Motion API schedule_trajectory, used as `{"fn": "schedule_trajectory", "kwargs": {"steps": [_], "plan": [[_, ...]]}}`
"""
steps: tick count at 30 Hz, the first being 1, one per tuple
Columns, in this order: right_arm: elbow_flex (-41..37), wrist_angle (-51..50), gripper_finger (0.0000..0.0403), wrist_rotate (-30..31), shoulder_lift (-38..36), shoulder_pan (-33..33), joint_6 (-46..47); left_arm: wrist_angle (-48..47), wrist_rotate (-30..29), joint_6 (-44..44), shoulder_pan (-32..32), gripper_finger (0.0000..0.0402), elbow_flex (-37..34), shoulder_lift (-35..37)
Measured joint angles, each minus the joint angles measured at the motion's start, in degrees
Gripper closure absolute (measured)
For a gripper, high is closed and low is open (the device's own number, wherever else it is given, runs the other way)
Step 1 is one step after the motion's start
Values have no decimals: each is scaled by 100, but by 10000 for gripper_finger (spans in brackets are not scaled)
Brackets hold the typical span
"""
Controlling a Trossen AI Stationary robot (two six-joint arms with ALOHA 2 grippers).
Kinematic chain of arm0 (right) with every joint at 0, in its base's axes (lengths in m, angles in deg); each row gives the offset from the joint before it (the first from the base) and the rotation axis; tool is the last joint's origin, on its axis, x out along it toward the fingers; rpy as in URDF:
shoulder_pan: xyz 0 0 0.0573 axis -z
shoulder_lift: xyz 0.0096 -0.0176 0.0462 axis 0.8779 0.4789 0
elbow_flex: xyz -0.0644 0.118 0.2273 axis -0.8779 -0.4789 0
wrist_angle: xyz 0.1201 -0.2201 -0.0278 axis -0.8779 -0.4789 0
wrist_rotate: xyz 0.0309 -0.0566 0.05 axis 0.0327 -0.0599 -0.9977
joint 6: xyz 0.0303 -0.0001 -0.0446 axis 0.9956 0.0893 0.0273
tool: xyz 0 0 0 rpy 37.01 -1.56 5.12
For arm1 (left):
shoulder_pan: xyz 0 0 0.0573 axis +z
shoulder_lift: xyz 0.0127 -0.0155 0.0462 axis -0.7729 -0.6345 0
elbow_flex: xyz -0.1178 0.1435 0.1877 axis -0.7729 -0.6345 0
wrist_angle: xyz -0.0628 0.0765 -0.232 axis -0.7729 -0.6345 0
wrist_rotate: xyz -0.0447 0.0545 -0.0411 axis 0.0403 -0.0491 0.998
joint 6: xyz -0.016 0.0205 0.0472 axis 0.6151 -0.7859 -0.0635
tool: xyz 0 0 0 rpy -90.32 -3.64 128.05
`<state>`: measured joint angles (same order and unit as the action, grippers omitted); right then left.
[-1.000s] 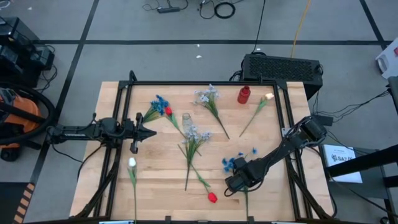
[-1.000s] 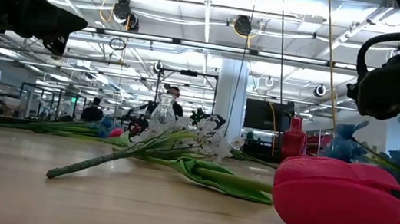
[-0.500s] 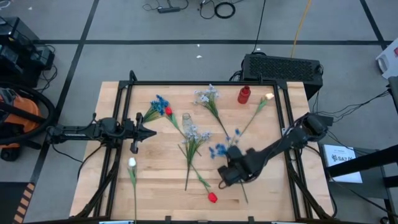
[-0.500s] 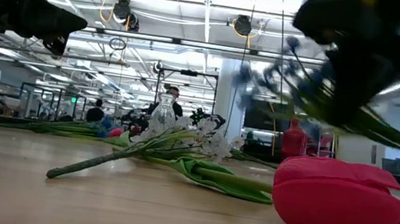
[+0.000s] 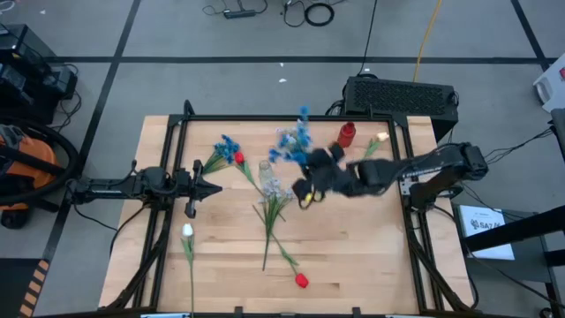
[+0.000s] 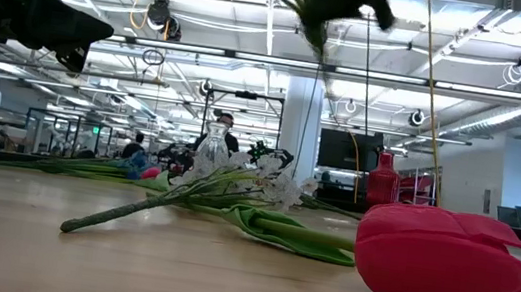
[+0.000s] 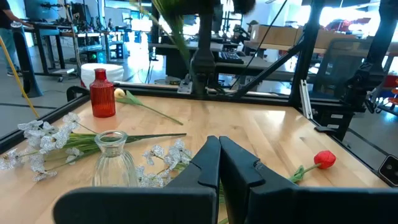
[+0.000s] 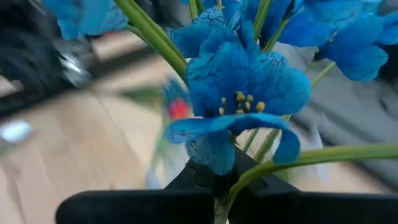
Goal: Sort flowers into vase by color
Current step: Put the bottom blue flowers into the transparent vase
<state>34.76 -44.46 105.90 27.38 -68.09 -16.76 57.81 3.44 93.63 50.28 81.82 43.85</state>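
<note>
Wooden tabletop (image 5: 221, 265) below me carries scattered flowers. My right hand (image 5: 309, 177) is clamped on a blue flower (image 5: 298, 140), held up above the clear vase (image 5: 264, 168) near the middle. My left hand (image 5: 207, 188) waits at the left side, fingers pressed together, empty.

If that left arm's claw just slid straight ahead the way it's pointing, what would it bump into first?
Probably the clear glass vase. The left gripper, fingers shut, points across the table toward the right arm's side, and its wrist view shows the vase just off its line. Depth is unclear, so it might instead brush the pale flowers beside it.
</note>
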Motion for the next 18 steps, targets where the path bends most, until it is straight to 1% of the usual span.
{"fn": "schedule_trajectory", "kwargs": {"steps": [3,5,7,9,13,15,18], "plan": [[6,1492,403,-1036,110,440,-1377,0,-1,1,0,393,-1,-1],[10,2159,403,-1640,183,684,-1944,0,-2,2,0,393,-1,-2],[10,2745,403,-2003,276,911,-2269,0,0,1,0,393,-1,-1],[9,3043,403,-2398,307,1140,-2462,0,-2,1,0,393,-1,1],[22,3788,403,-3282,513,1502,-2524,0,-2,1,0,393,-2,-2],[9,3959,403,-3494,688,1613,-2559,0,-2,1,0,393,-2,1],[5,4338,403,-3566,1009,1709,-2494,0,-3,0,0,393,-2,1]]}}
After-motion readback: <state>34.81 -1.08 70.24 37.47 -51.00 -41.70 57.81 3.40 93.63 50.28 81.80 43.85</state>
